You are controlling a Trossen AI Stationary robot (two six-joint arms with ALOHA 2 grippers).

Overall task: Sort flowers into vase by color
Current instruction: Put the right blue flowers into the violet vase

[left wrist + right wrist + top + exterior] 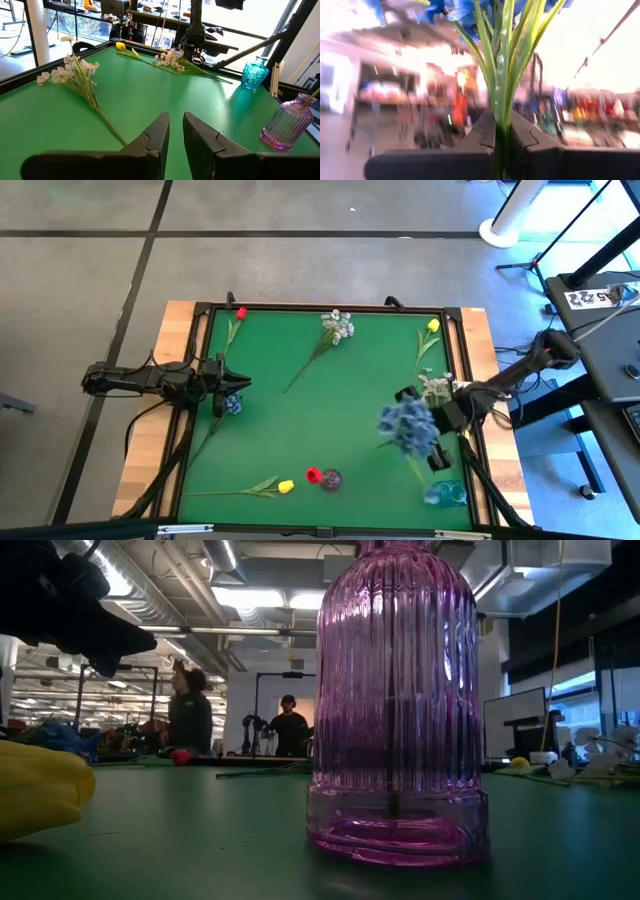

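With its stem pinched in the right gripper (503, 131), the blue spray (407, 426) hangs up-left of the teal vase (447, 494), lower right.

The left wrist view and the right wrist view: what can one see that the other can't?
Only the left wrist view shows the green table, a whitish flower spray, a teal vase and a purple vase. Only the right wrist view shows the right gripper shut on a blue flower's stem, lifted up. Both show their own two dark fingers.
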